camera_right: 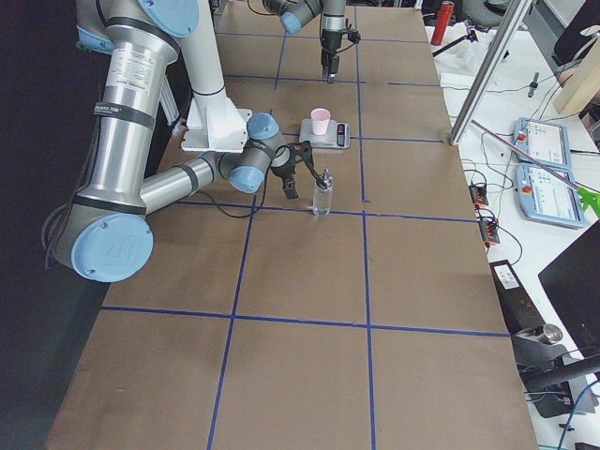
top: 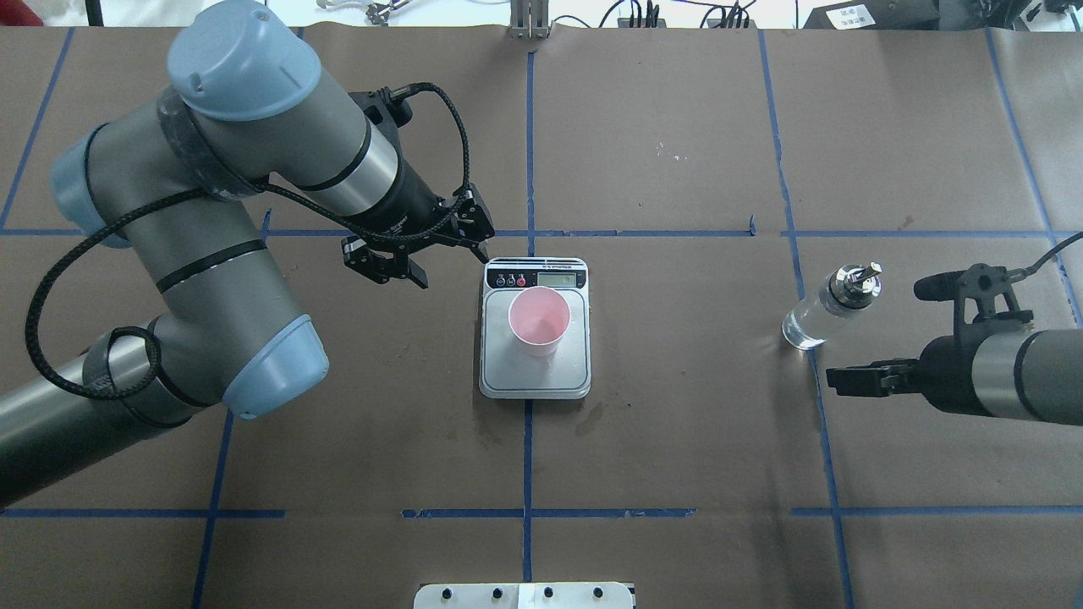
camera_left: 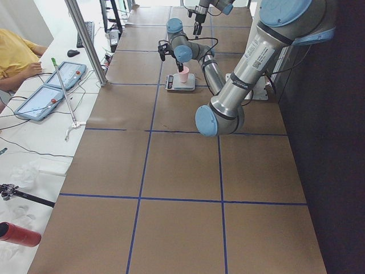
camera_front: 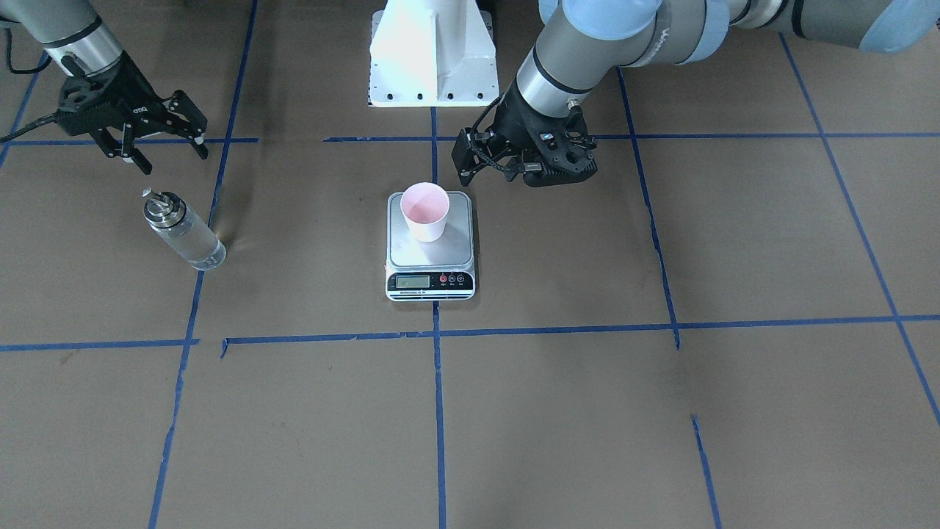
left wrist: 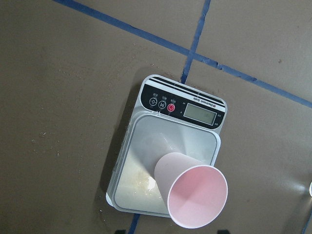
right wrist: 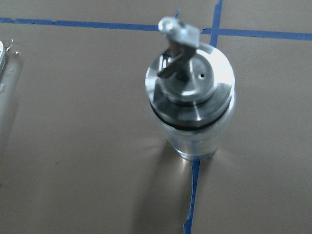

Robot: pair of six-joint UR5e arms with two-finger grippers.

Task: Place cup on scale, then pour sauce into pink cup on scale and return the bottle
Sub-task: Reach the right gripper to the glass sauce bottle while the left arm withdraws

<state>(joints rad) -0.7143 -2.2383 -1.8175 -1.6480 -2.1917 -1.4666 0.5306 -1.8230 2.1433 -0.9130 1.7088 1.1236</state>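
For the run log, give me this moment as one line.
cup upright on scale | bottle standing free, right side | left gripper open beside scale | right gripper open near bottle, not touching

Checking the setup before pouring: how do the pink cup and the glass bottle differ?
The cup is opaque pink and open-topped; the bottle is clear glass with a silver cap. The cup stands on the scale; the bottle stands directly on the table. Both are upright, and neither is held.
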